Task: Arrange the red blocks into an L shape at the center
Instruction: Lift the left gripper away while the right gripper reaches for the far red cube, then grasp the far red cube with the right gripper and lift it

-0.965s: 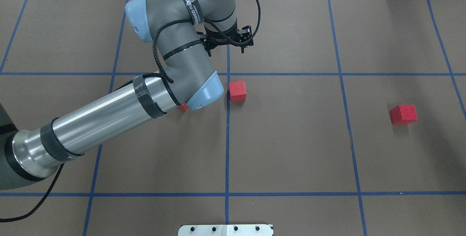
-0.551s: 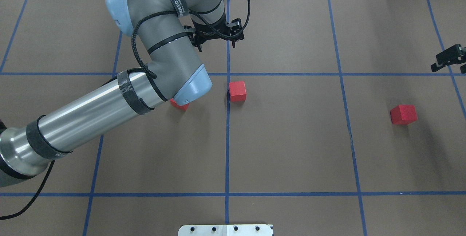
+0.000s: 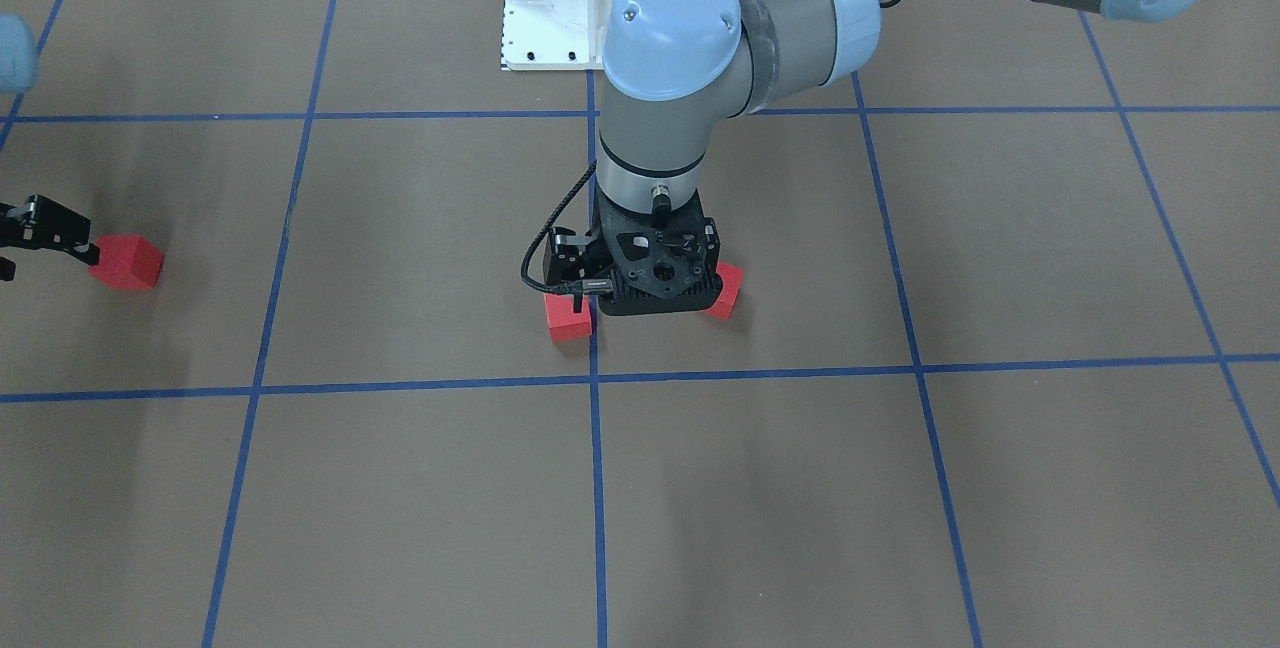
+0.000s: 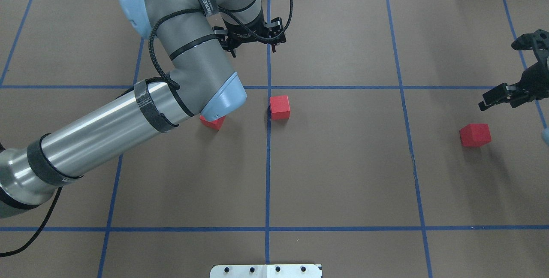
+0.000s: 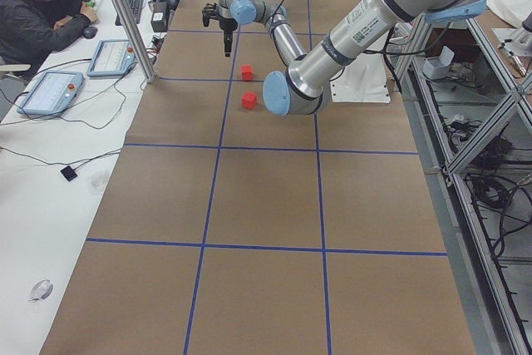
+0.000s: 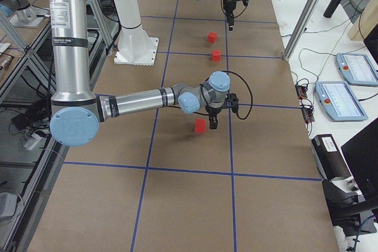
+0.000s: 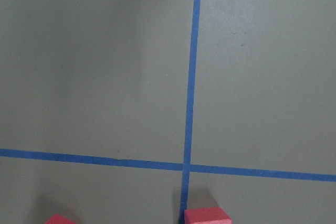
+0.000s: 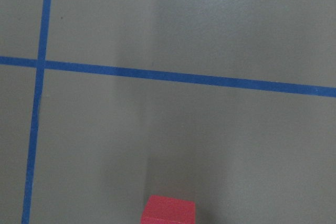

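Okay, the brown paper table cover with blue tape grid (image 4: 343, 162) fills my overhead view. The grey-and-silver left arm (image 4: 107, 136) reaches to 12 o'clock. Its black left gripper (image 4: 254, 50) looks released, tips apart and holding nothing. The black right gripper (image 4: 499, 76) sits at the 3 o'clock edge, jaws spread, empty.

None of the three small matte red cubes touch. The centre block (image 4: 279, 107) sits just beside the centre tape crossing (image 4: 269, 87), at 5 o'clock. The elbow block (image 4: 213, 122) is near at 8 o'clock, half under the left elbow. The far block (image 4: 475, 135) is well apart at 4 o'clock.

I judge this the gathering step, L not yet begun. Next I'd lower the right gripper over the far block, clench, and carry it toward 9 o'clock.
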`<state>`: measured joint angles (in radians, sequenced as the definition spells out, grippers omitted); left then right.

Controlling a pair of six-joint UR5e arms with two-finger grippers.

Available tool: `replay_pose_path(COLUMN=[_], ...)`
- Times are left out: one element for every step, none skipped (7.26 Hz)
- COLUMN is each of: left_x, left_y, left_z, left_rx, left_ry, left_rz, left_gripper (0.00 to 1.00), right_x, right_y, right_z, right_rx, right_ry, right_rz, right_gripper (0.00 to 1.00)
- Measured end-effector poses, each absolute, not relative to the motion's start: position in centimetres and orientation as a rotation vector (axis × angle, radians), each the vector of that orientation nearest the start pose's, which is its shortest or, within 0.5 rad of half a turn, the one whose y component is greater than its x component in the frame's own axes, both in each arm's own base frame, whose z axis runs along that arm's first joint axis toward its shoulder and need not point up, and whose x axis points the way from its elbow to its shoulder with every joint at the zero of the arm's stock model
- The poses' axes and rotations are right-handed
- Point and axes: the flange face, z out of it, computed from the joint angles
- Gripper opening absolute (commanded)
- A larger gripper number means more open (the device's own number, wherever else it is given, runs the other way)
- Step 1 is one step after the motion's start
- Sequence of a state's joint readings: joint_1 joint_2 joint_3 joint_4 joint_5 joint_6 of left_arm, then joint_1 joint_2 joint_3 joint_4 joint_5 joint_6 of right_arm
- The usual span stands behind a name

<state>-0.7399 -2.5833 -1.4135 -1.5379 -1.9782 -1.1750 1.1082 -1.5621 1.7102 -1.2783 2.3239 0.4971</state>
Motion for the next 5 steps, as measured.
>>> replay_pose_path(left_x=[49.1,49.0,48.8,48.7,48.7], left_y=[-57.8,-57.9,-58.1,-58.2,-58.2], left_z=[8.1,8.1,8.2,8.2,8.2], left_rx=[0.113,0.114,0.116,0.116,0.116], left_ry=[0.890,0.890,0.890,0.889,0.889], left_rz=[-0.155,-0.158,-0.161,-0.163,-0.164], left_gripper=[0.99,0.99,0.99,0.99,0.99], right_x=[-18.3,-19.1,-19.8,-20.6,-21.2], right_y=[-48.4,-48.1,-47.9,-47.7,-47.6], right_z=[55.5,55.8,56.1,56.4,56.8], right_rx=[0.024,0.018,0.011,0.001,-0.010], right_ry=[-0.838,-0.830,-0.822,-0.817,-0.812], right_rz=[-0.150,-0.163,-0.173,-0.185,-0.193], right_gripper=[0.99,0.99,0.99,0.99,0.99])
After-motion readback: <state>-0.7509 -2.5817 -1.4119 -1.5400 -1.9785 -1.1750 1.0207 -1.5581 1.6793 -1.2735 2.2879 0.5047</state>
